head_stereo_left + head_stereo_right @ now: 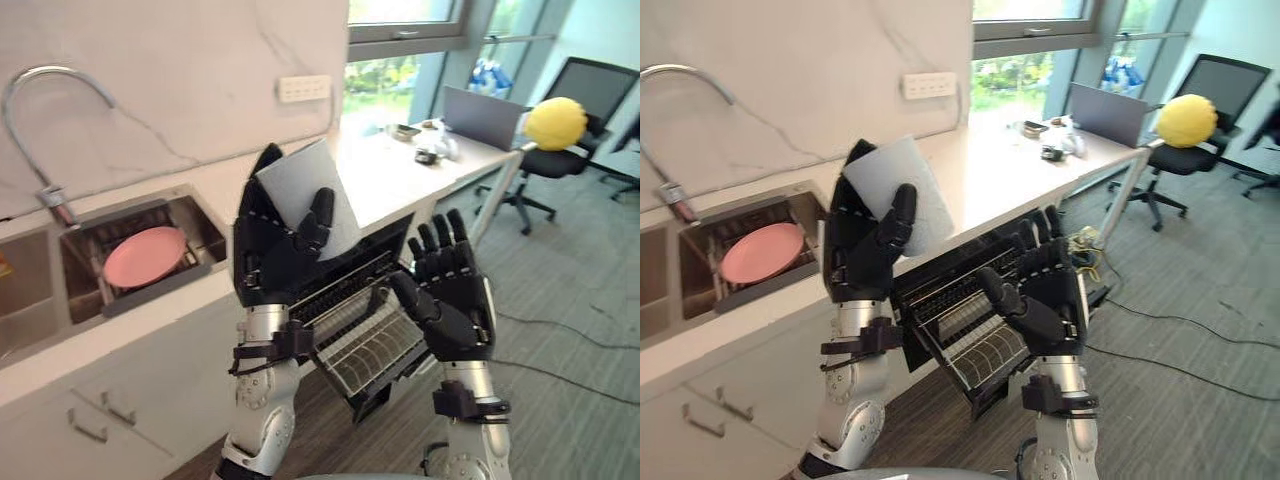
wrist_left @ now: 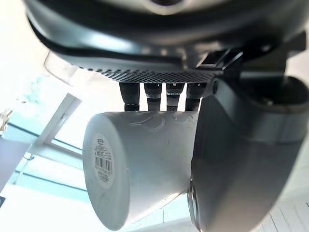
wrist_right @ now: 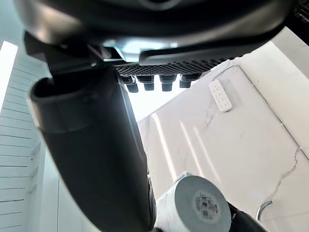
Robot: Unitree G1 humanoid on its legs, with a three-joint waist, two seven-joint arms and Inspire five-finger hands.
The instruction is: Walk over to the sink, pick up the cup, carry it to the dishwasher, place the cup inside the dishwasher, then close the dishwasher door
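One cup (image 1: 303, 180) in left robot hand (image 1: 272, 258)

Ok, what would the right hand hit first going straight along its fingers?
Looks free nearby: the right hand points up over the countertop toward the wall, depth unclear. The cup in the left hand sits beside that line.

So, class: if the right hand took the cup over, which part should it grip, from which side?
Probably the bare upper end of the cup, from the robot's right: the left hand wraps its lower wall, and the open right hand is raised on that side.
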